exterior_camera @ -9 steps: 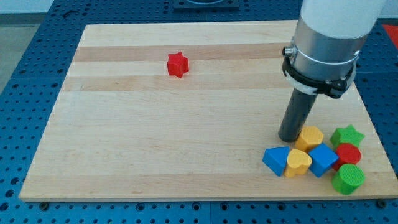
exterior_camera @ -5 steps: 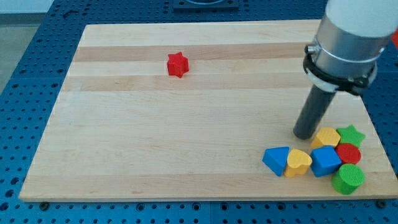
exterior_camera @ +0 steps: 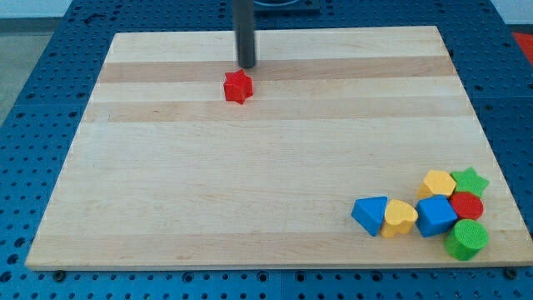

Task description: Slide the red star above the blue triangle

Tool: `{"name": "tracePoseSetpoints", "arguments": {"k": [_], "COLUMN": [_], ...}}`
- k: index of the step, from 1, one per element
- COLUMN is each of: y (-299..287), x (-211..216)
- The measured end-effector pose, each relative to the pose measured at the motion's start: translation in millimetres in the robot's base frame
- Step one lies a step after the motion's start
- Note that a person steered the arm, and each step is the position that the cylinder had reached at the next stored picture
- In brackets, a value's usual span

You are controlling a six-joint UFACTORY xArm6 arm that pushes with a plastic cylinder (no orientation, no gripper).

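Board [exterior_camera: 166,208] of pale wood carries everything. The blue triangle [exterior_camera: 370,214] serves as landmark. The red star [exterior_camera: 238,86] sits well apart from it, toward the view's upper left. Small, rigid and probably light, it should slide easily. The tip [exterior_camera: 247,66] rests just above the star, holding nothing; contact cannot be confirmed.

Two red blocks [exterior_camera: 238,86], two blue [exterior_camera: 371,214], two yellow [exterior_camera: 438,182], two green [exterior_camera: 466,240] — eight (all told)
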State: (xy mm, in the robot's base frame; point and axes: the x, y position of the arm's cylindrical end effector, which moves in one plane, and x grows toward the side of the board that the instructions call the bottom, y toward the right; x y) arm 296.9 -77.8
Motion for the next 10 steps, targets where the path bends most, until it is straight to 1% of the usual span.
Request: {"name": "tracePoseSetpoints", "arguments": {"k": [1, 2, 3, 4, 5, 6, 7, 8, 9, 10], "y": [-17, -11, 10, 40, 79, 104, 87, 78, 78, 62], "x": [19, 15, 36, 81, 136, 171, 160, 164, 181, 186]}}
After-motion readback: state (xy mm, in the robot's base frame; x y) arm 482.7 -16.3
